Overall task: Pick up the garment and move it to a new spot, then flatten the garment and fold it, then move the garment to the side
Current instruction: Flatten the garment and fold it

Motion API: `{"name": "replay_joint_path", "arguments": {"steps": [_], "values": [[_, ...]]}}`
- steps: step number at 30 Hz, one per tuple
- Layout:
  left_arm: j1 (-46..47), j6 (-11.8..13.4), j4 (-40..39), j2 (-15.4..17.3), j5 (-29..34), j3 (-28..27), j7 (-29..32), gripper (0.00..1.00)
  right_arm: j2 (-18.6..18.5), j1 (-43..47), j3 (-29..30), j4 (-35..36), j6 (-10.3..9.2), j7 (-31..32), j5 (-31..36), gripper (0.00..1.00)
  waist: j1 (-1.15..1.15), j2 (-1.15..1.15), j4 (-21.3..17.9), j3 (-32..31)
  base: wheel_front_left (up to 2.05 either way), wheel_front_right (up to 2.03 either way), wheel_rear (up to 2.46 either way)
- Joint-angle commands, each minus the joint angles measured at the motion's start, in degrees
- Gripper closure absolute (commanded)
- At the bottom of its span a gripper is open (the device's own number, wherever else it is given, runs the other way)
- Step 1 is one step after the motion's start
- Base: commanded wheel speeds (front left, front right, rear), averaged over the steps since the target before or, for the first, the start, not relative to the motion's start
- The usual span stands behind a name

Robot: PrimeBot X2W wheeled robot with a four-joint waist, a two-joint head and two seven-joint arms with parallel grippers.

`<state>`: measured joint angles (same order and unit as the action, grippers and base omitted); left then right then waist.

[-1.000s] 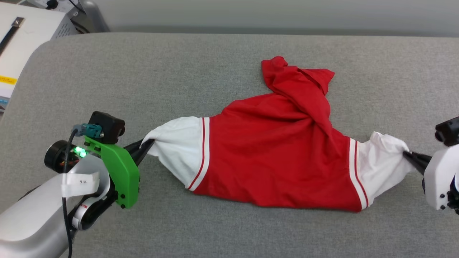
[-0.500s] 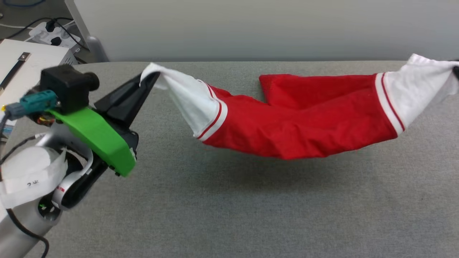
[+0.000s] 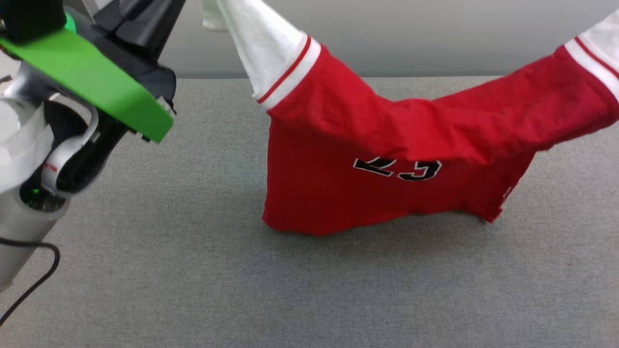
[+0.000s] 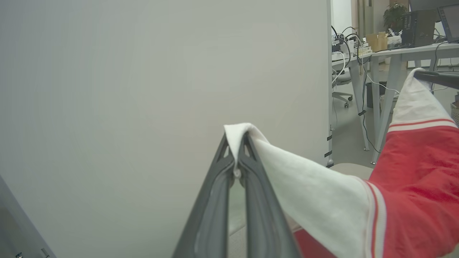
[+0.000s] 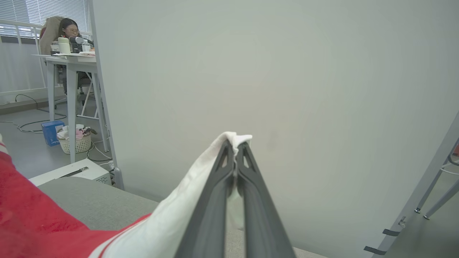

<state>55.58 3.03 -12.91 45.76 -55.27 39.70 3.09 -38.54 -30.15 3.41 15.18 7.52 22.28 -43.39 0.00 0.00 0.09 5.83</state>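
The garment, a red jersey with white sleeves and striped trim, hangs spread between my two grippers above the grey table. Its black number print faces me and its lower hem hangs close to the tabletop. My left gripper is shut on the tip of one white sleeve; its dark fingers rise at the upper left of the head view. My right gripper is shut on the other white sleeve. The right arm's fingers also show far right in the left wrist view.
A pale partition wall stands behind the table's far edge. Beyond it, the right wrist view shows a person seated at a desk, a basket on the floor and a white box beside the table.
Both grippers have risen with the sleeves, lifting the garment off the table until it hangs open and its number print shows. The head camera has also tilted.
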Motion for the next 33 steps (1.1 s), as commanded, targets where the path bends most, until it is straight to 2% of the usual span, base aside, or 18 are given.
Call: {"name": "replay_joint_path", "arguments": {"steps": [1, 8, 17, 21, 27, 33], "values": [[2.32, -0.51, 1.23, -1.20, 0.42, -0.23, 0.23, 1.00, 0.27, -2.32, -0.57, -0.63, -0.03, 0.19, 0.69, 1.00, 0.00, 0.00, -0.11, 2.07, 0.00, 0.00, 0.00], [14.53, -2.63, 13.06, -7.89, 2.07, -0.46, 1.30, 1.00, 0.90, -17.65, -5.71, -9.61, -0.03, -0.68, 4.21, 1.00, 0.00, 0.00, -0.40, 8.86, 0.00, 0.00, 0.00], [33.19, -4.96, 32.12, -15.95, 6.87, -0.98, -0.58, 1.00, 4.19, -42.28, -13.18, -28.09, -0.03, -4.86, 11.45, 1.00, 0.00, 0.00, -1.11, 18.53, 0.00, 0.00, 0.00], [39.78, -6.03, 40.16, -17.83, 7.61, -2.02, -2.25, 1.00, 6.05, -51.42, -15.81, -36.01, -0.03, -8.06, 14.10, 1.00, 0.00, 0.00, -1.74, 21.64, 0.00, 0.00, 0.00], [45.59, -7.42, 50.63, -18.96, 7.92, -3.22, -5.34, 1.00, 8.49, -61.78, -18.49, -46.32, -0.03, -13.02, 17.09, 1.00, 0.00, 0.00, -2.32, 24.67, 0.00, 0.00, 0.00], [45.87, -8.98, 57.50, -19.90, 7.61, -2.99, -9.06, 1.00, 11.02, -66.07, -20.82, -55.30, -0.03, -17.33, 17.63, 1.00, 0.00, 0.00, -2.03, 26.26, 0.00, 0.00, 0.00]]}}
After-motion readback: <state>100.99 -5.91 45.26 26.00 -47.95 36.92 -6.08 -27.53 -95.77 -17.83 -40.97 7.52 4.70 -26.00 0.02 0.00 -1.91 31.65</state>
